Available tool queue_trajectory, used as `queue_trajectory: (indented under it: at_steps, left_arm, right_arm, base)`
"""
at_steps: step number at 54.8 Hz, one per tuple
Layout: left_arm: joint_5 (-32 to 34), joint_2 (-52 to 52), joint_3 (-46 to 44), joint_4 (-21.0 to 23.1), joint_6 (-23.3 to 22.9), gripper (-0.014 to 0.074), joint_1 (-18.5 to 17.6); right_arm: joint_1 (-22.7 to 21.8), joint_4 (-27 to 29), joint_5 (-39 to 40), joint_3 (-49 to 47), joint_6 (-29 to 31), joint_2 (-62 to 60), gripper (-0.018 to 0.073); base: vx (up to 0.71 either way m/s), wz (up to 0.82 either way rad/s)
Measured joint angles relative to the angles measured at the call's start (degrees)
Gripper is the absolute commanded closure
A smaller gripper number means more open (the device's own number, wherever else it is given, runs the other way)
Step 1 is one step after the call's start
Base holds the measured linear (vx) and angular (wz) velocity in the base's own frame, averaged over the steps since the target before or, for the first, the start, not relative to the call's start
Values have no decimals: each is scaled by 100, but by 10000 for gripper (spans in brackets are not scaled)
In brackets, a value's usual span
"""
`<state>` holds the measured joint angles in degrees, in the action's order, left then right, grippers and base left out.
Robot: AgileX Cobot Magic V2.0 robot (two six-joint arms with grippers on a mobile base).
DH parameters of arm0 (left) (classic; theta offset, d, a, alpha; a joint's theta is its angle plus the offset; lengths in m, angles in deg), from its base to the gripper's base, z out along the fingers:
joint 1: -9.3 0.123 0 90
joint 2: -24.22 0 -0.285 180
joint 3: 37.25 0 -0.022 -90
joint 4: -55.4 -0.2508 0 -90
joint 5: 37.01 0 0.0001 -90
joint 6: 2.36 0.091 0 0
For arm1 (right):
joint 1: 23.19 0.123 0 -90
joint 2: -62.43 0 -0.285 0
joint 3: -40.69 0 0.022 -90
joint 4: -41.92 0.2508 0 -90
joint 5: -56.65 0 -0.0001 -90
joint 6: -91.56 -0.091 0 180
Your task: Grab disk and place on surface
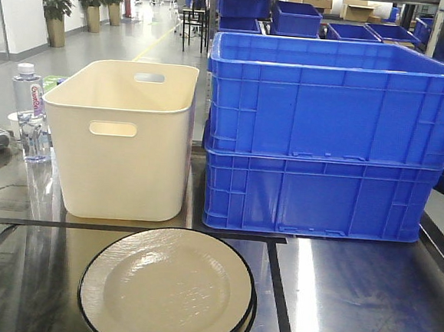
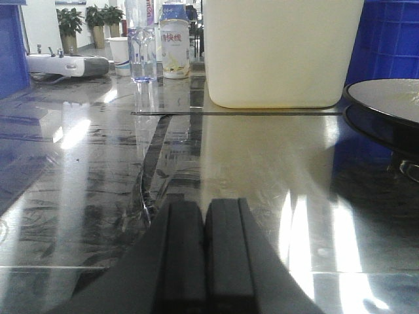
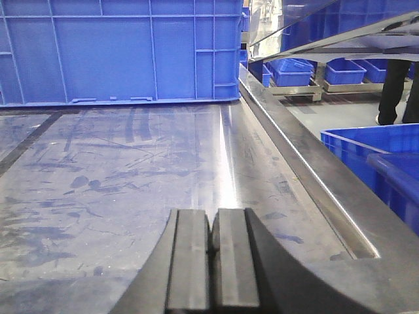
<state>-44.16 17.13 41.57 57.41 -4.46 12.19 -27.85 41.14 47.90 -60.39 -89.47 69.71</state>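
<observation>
I see disk [image 1: 168,289] stacked on second plate at steel surface [image 1: 365,300] front edge, inside black tape lines. Cream bin [image 1: 124,139] behind it, blue crates [image 1: 324,136] right-rear. Left gripper [image 2: 204,255] pressed closed, empty; right gripper [image 3: 213,261] same.

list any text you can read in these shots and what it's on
Water bottle: pink label with white script, too blurred to read.
Small white bottle: dark Chinese characters on its label, ending in "快线".
Cream bin, blue crates, plates: no text visible.
</observation>
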Motion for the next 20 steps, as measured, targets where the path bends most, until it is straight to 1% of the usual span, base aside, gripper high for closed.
queue_trajectory:
  at_steps: [20]
  left_arm:
    - [0, 0, 0, -5, -4, 595, 0]
  right_arm:
    - [0, 0, 0, 0, 0, 0, 568]
  base:
    - [0, 0]
